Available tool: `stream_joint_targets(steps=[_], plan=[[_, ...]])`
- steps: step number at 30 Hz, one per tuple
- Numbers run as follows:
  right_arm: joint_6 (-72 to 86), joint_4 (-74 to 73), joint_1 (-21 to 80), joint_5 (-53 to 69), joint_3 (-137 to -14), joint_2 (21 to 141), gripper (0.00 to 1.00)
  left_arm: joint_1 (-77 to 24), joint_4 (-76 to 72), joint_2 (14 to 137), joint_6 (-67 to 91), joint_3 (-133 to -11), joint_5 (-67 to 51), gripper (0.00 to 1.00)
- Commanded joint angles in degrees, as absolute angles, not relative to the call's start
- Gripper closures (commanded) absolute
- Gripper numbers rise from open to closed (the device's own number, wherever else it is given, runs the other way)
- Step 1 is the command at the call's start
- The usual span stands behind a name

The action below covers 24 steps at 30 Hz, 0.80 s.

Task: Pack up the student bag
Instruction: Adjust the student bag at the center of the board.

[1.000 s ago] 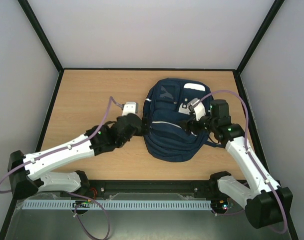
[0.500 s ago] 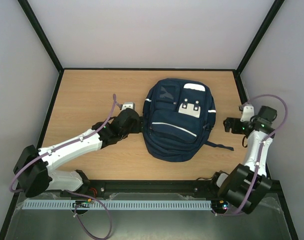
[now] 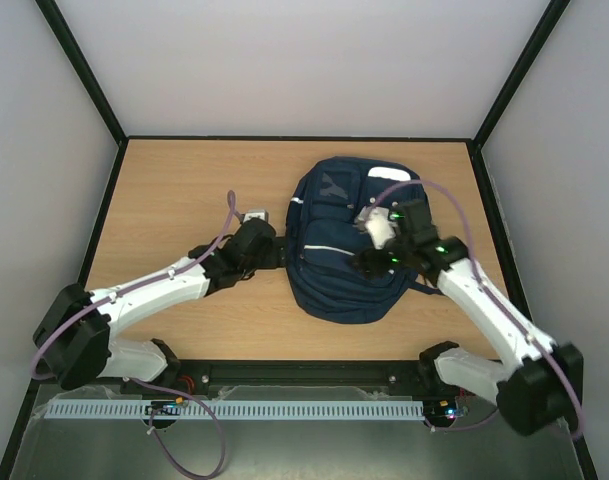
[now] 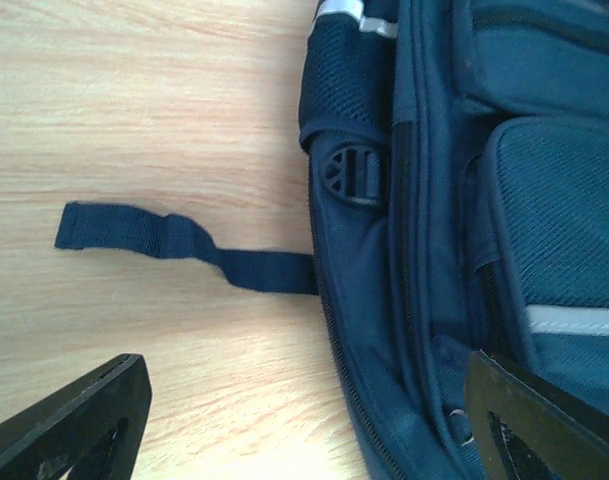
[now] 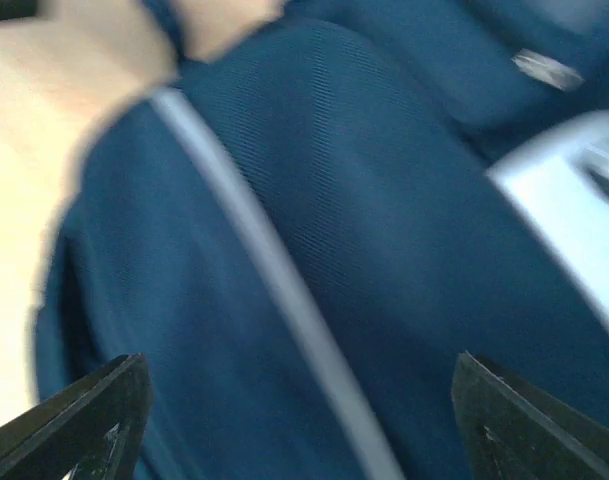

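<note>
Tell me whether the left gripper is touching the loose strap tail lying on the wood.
Apart. The left wrist view shows bare table between the strap and the left finger of the open left gripper, and the backpack's side between the strap and the right finger.

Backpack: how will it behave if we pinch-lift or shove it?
Probably floppy: the student bag is soft fabric lying slumped on the table, so a pinch would likely raise just a fold. Its creased front suggests little inside, so perhaps light for its size. Pushed, it may bunch rather than slide, and its loose strap could trail.
</note>
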State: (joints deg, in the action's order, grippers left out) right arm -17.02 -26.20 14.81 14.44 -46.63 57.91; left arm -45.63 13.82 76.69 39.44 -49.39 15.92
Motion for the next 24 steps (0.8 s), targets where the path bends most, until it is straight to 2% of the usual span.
stream_joint_targets(steps=[1,4,8,12,14,20,24], plan=[[-12.45,-27.93,27.47,11.78,-55.07,69.61,0.18,-44.93,13.28,73.3,39.26,-46.62,16.32,0.11],[-11.42,-28.39,27.86,13.26,-57.69,74.35,0.18,-43.88,10.85,72.9,37.73,-44.81,15.58,0.11],[-11.97,-28.04,27.86,11.61,-56.96,72.6,0.15,-42.31,7.84,75.5,36.15,-44.1,13.86,0.13],[-13.26,-27.62,27.8,2.93,-54.6,69.34,0.09,-38.11,2.15,80.64,35.93,-43.37,6.74,0.27],[-13.59,-27.21,27.04,-0.83,-52.89,68.19,0.08,-36.11,-2.87,82.84,34.84,-43.42,2.08,0.29],[-12.57,-27.8,12.53,2.51,-52.71,70.56,0.12,-31.39,-11.32,90.3,34.78,-48.61,-8.01,0.24],[-10.74,-26.78,5.83,3.76,-54.21,73.56,0.1,-29.86,-10.47,98.43,35.81,-55.78,-10.47,0.23]])
